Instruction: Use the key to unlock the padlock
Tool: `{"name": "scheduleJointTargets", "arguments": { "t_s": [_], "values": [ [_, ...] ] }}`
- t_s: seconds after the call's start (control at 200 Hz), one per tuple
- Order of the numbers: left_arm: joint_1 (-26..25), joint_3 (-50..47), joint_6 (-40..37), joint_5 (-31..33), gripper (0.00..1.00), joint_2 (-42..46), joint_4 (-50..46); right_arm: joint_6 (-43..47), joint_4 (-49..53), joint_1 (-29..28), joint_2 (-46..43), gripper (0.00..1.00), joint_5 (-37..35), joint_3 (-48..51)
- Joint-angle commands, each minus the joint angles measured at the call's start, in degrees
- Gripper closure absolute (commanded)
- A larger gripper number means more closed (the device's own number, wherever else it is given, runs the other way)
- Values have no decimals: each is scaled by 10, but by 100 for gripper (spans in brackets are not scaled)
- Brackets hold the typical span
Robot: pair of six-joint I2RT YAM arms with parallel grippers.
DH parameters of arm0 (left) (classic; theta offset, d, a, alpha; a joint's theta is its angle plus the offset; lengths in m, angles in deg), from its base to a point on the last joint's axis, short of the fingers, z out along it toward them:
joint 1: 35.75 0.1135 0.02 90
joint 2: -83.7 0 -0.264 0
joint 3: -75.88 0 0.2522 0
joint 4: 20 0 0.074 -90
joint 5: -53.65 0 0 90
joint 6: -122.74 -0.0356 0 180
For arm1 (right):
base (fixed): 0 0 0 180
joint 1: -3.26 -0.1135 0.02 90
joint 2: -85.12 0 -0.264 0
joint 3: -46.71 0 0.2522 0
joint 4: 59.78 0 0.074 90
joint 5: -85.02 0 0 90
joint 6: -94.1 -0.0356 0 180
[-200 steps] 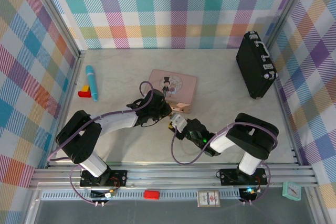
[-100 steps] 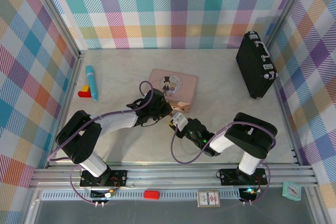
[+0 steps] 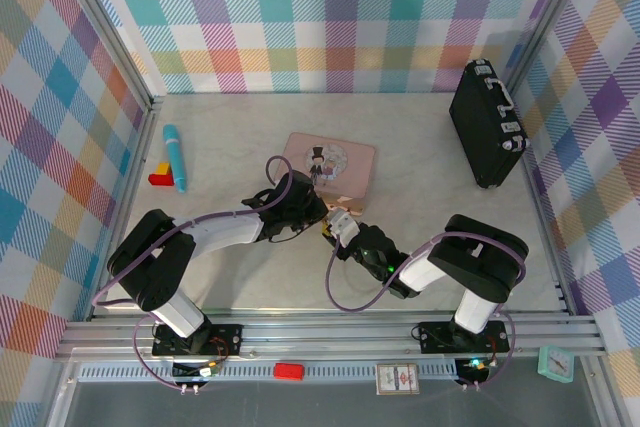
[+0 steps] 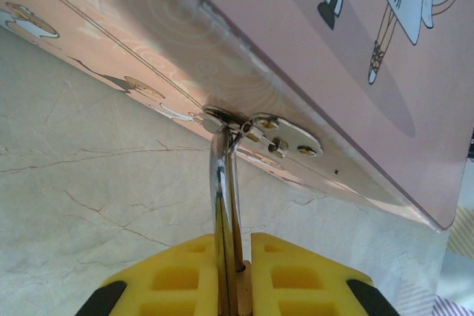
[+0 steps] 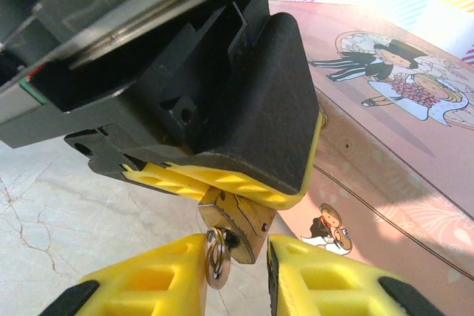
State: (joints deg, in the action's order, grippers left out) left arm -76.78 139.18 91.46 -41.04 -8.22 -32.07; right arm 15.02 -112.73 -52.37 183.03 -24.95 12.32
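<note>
Currently, the padlock (image 5: pixel 237 220) is clenched by the left gripper (image 4: pixel 237 260) at the clasp (image 4: pixel 285 135) of the pink tin (image 4: pixel 333 57). The key (image 5: pixel 217 255) is flanked by the right gripper (image 5: pixel 237 258), grasp undeterminable; it should be pinched squarely, then turned.

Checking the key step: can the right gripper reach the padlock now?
Probably yes: the left gripper holds the padlock out, the key in its bottom end, sitting between the fingers of the right gripper.

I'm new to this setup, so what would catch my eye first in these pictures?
First the pink tin mid-table. At its near edge the left gripper is shut on a tiny brass padlock hooked through the tin's clasp, and the right gripper brackets the padlock's keyhole end.
</note>
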Motion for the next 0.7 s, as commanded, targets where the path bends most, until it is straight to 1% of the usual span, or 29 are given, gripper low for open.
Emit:
{"name": "scheduleJointTargets", "arguments": {
  "t_s": [0.0, 0.155, 0.37, 0.515, 0.63, 0.65, 0.695],
  "values": [
    [4, 6, -5, -8, 100, 6, 42, -14, -37, -3, 16, 72, -13, 4],
    [4, 5, -3, -8, 100, 6, 44, -24, -27, -3, 19, 77, -12, -2],
    [5, 7, -2, -10, 100, 5, 46, -32, -29, -3, 28, 80, -22, -4],
    [4, 5, 0, -13, 100, 8, 48, -43, -27, -3, 30, 80, -40, -7],
    [4, 5, 1, -14, 100, 9, 50, -49, -24, -3, 30, 80, -40, -14],
    [4, 4, 1, -14, 100, 9, 50, -67, -19, -3, 29, 81, -39, -16],
    [4, 3, 3, -15, 100, 9, 52, -76, -6, -3, 24, 82, -37, -22]
  ]
}}
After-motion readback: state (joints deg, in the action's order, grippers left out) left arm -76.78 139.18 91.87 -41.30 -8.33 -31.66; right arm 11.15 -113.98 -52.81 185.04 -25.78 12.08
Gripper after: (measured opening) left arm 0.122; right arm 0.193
